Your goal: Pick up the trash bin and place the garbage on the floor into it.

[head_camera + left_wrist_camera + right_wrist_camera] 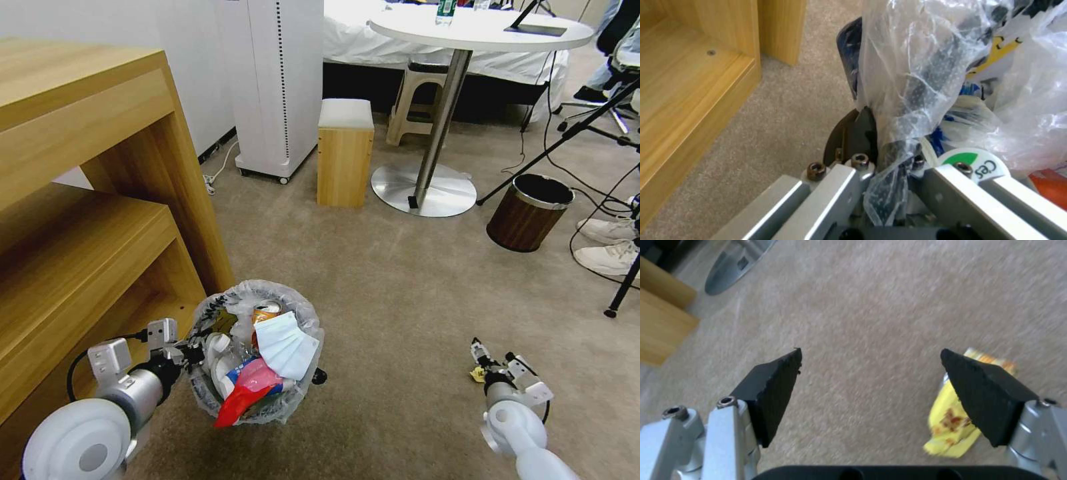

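In the lower left of the head view, the left tool (195, 351) is closed on the rim of the trash bin (257, 400), pinching the crinkly plastic bag (925, 73) together with the bin wall. This grip at the edge seems chosen so that the mouth of the bin stays open and free for dropping things in. The bin is already well filled: an orange can (267, 311), a light blue face mask (287, 345) and a red wrapper (235, 404) lie in it. In the lower right of the same view, the right tool (495, 361) is low over the floor (400, 280) with its two black pads wide apart, and the yellow wrapper (951, 426) lies on the carpet just beside one pad (985, 400). I judge that the pads are spread to take this wrapper between them.
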Motion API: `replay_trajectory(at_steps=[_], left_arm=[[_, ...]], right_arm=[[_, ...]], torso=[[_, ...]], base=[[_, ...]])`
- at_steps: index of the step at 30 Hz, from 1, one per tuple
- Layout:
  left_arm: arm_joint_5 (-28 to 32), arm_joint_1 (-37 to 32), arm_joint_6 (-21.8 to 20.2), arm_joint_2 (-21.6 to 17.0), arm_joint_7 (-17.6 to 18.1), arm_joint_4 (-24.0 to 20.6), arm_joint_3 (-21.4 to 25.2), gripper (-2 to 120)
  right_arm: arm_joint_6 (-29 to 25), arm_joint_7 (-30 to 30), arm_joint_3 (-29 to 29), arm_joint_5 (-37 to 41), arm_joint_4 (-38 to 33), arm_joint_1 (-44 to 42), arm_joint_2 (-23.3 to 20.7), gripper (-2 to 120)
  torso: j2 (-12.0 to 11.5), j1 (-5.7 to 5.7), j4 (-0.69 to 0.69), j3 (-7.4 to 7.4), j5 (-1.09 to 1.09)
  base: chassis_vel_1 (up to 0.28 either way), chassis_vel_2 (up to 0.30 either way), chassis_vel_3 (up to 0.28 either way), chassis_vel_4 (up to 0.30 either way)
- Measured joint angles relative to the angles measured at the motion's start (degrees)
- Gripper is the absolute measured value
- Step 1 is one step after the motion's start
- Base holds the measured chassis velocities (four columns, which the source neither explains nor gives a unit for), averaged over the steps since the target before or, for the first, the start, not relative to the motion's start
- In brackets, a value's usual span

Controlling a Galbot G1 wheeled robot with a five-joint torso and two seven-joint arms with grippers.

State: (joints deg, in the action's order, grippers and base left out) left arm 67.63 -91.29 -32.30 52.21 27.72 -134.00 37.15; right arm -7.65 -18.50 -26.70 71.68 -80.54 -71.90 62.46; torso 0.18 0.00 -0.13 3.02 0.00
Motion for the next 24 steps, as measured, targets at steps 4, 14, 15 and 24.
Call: replay_trajectory(at_steps=[4,14,15,24], left_arm=[[-0.1,0.0,0.0,0.1,-0.1,0.0,0.0,0],[-0.5,0.7,0.1,0.4,-0.4,0.4,-0.3,0],[-0.5,0.7,0.1,0.4,-0.4,0.4,-0.3,0],[-0.4,0.7,0.2,0.1,-0.5,0.6,-0.2,0]], right_arm=[[0.0,-0.2,-1.0,0.0,-0.7,-1.0,-0.7,81],[-0.4,-0.9,-4.2,-0.2,-1.6,-4.0,-1.9,81],[-0.4,-0.9,-4.2,-0.2,-1.6,-4.0,-1.9,81],[-0.7,-1.7,-6.2,-1.0,-1.8,-5.5,-0.7,79]], torso=[[0.0,0.0,0.0,0.0,0.0],[0.0,0.0,-0.01,0.0,0.0],[0.0,0.0,-0.01,0.0,0.0],[0.0,0.0,0.0,0.0,0.0]], base=[[0.0,0.0,0.0,0.0],[0.0,0.0,0.0,0.0],[0.0,0.0,0.0,0.0],[0.0,0.0,0.0,0.0]])
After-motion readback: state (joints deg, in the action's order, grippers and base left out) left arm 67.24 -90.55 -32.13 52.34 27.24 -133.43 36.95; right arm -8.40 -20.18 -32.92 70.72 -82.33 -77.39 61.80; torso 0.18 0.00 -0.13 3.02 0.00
